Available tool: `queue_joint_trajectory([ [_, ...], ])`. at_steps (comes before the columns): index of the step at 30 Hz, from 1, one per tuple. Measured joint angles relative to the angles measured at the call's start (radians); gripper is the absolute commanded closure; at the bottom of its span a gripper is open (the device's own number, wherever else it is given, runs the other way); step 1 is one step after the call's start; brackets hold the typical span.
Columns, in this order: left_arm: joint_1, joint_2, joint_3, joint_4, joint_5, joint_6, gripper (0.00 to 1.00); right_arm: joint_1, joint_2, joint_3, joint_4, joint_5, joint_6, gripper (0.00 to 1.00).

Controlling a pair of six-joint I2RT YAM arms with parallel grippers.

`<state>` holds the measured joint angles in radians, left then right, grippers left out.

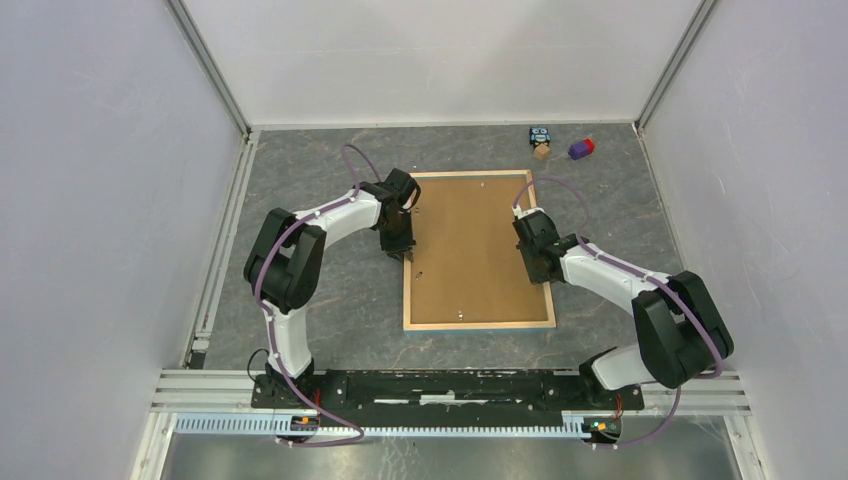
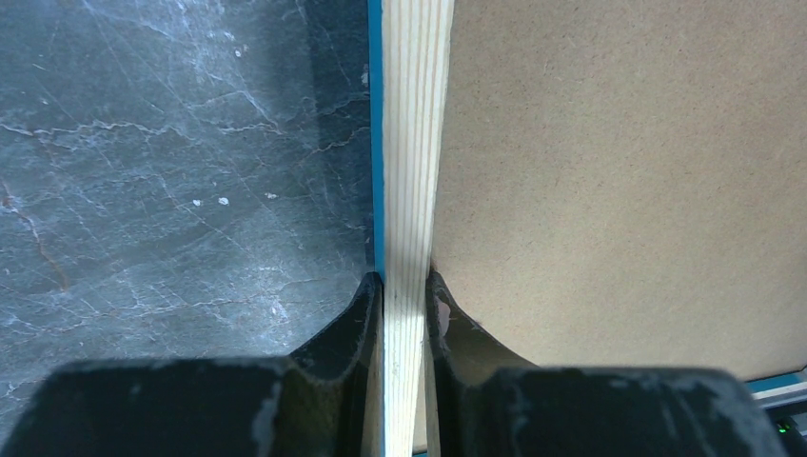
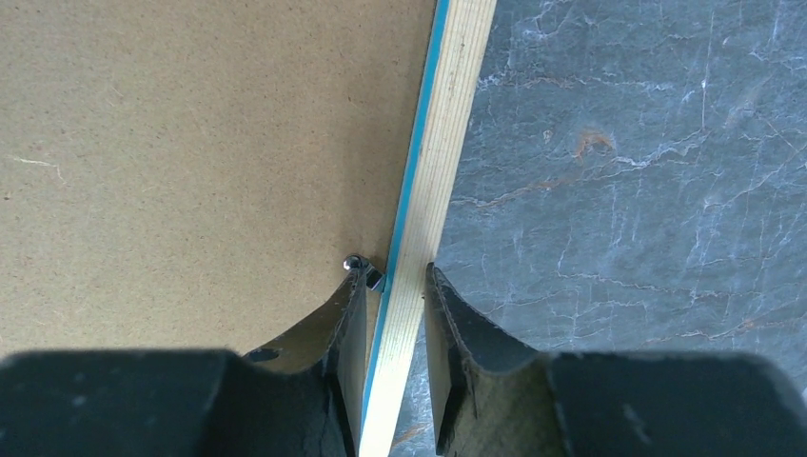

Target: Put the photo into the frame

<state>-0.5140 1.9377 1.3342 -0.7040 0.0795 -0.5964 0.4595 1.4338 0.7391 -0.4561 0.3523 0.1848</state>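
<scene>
Frame: the frame (image 1: pixel 480 325) lies face down on the table (image 1: pixel 330 190), pale wood back upward, midway between the near and far edges and a little toward the right edge; a thin blue line of its front shows along the side rails in both wrist views.
Backing: the brown hardboard sheet (image 1: pixel 475 250) sits inside the frame's opening and covers it fully.
Photo: not visible in any view (it may lie under the hardboard, but the pictures cannot confirm this).
Left gripper: the left gripper (image 2: pixel 404 286) pinches the frame's left rail, one finger pressed on each side of the wood.
Right gripper: the right gripper (image 3: pixel 395 276) straddles the right rail, with the inner finger beside a small metal tab (image 3: pixel 357 262); whether the fingers actually press the rail cannot be told.
Progress: judged late in the task, since the backing is already in place; what seems left is securing the tabs or turning the frame face up.
Surface: dark grey, marble-patterned with pale veins, and flat.
Far right corner: a small toy figure (image 1: pixel 541 142) and a purple-and-red block (image 1: pixel 581 148) lie well apart from the frame.
Room: plain white panels wall in the left, far and right edges, with metal rails at the near edge.
</scene>
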Motion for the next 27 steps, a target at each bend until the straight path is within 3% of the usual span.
queue_joint_trajectory([
  [5,0.0,0.0,0.0,0.0,0.0,0.0,0.98,0.0,0.001,0.0,0.001,0.0,-0.001,0.8],
  [9,0.0,0.0,0.0,0.0,0.0,0.0,0.98,0.0,0.001,-0.002,0.003,0.0,-0.006,0.9],
  [20,0.0,0.0,0.001,0.0,0.0,0.0,0.98,0.003,0.001,-0.003,0.008,-0.001,-0.029,1.0],
  [22,0.0,0.0,0.001,0.0,0.0,0.0,0.98,0.003,0.0,-0.003,0.008,-0.002,-0.033,0.93],
  [25,0.0,0.0,0.001,-0.001,0.0,0.0,0.98,0.003,-0.004,-0.004,0.007,-0.003,-0.033,0.62],
  [27,0.0,0.0,0.002,-0.002,0.0,0.001,0.95,0.003,-0.013,-0.007,0.007,-0.008,-0.027,0.48],
])
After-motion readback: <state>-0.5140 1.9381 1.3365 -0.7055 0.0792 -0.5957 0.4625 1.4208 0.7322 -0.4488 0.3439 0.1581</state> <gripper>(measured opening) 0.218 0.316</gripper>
